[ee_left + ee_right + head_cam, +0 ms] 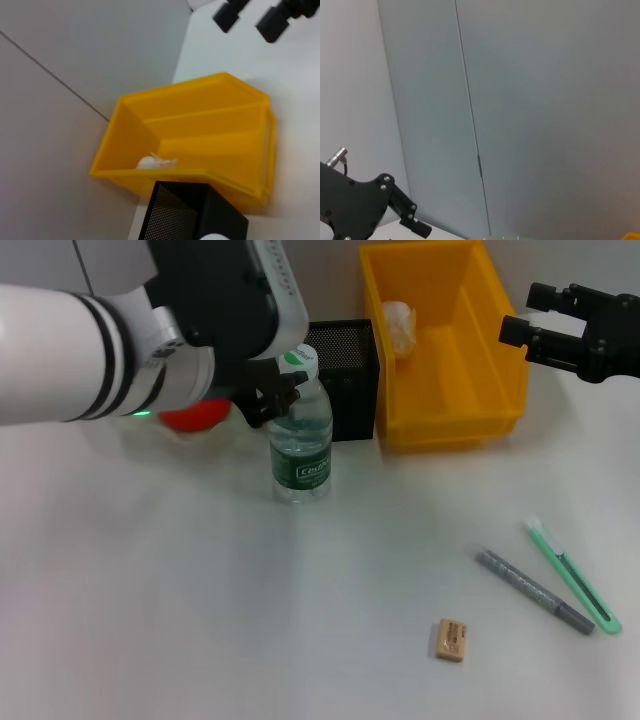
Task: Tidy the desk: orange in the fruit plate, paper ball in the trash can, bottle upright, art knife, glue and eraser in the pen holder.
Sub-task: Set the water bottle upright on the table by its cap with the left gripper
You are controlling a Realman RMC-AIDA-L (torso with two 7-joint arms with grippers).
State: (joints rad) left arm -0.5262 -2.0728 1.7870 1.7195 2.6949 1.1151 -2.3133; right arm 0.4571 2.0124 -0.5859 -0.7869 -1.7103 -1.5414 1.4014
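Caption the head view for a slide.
Left gripper at the upright bottle; paper ball in trash can; eraser on desk.

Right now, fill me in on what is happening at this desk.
The left gripper is at the neck of the bottle, which stands upright beside the pen holder. The paper ball already lies in the trash can. The right gripper hovers open by the trash can's right side. The eraser, a green knife and a grey pen lie loose on the desk.
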